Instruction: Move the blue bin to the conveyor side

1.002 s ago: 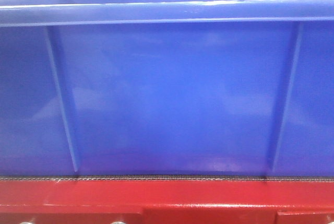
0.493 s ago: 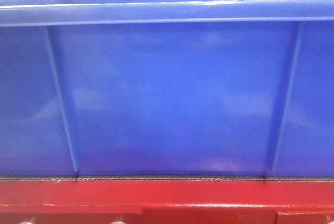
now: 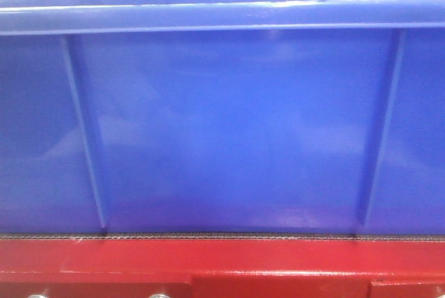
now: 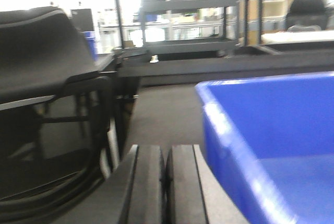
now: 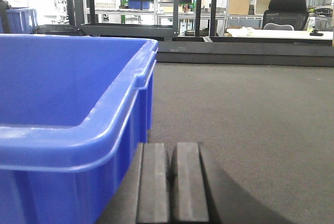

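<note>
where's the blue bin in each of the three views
Front view: the blue bin fills nearly the whole frame, above the red frame.
Left wrist view: lower right, corner rim toward the camera.
Right wrist view: left half, rim nearest.
Shared landmark: the bin's thick rolled rim.

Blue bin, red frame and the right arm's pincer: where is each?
blue bin [image 3: 229,124], front view, on its near side wall.
red frame [image 3: 222,260], front view, on its painted top face.
right pincer [image 5: 170,182], right wrist view, between its closed fingertips.

Glossy blue bin [image 3: 229,131], dark woven grey belt [image 5: 245,119], red frame [image 3: 222,260].
</note>
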You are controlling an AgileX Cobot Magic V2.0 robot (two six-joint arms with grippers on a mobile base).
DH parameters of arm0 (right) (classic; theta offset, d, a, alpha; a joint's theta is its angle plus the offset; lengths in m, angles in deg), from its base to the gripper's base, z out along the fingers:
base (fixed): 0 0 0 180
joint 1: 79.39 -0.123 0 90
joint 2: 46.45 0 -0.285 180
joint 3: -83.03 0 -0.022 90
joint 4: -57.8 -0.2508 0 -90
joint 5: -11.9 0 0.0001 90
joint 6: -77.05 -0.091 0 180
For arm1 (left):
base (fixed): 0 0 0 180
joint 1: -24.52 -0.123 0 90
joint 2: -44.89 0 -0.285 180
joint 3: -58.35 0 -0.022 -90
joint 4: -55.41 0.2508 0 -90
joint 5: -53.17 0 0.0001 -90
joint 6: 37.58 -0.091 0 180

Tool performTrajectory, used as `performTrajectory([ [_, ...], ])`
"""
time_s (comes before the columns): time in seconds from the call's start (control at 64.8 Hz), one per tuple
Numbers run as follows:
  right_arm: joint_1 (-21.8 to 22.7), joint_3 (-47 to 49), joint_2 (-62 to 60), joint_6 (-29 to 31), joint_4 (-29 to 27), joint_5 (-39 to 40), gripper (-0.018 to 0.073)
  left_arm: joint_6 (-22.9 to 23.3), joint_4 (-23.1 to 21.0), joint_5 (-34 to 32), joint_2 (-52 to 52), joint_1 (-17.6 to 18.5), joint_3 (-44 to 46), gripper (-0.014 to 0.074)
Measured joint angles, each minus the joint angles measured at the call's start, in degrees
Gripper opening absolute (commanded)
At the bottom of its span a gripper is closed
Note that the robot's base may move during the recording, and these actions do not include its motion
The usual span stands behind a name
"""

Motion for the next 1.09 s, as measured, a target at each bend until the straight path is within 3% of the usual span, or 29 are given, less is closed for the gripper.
performTrajectory([
  [0.154, 0.00, 0.00, 0.00, 0.00, 0.00, 0.10, -0.0069, 0.00, 0.12, 0.12, -6.24, -1.86, -7.39, -0.0006],
  [0.324, 0.00, 0.00, 0.00, 0.00, 0.00, 0.35, -0.0069, 0.00, -3.90, 0.28, -7.72, -1.97, -12.60, -0.0006],
  [1.095, 0.00, 0.00, -0.12, -0.01, 0.00, 0.35, -0.0069, 1.82, -5.33, -1.30, -7.72, -1.97, -13.14, -0.0006],
])
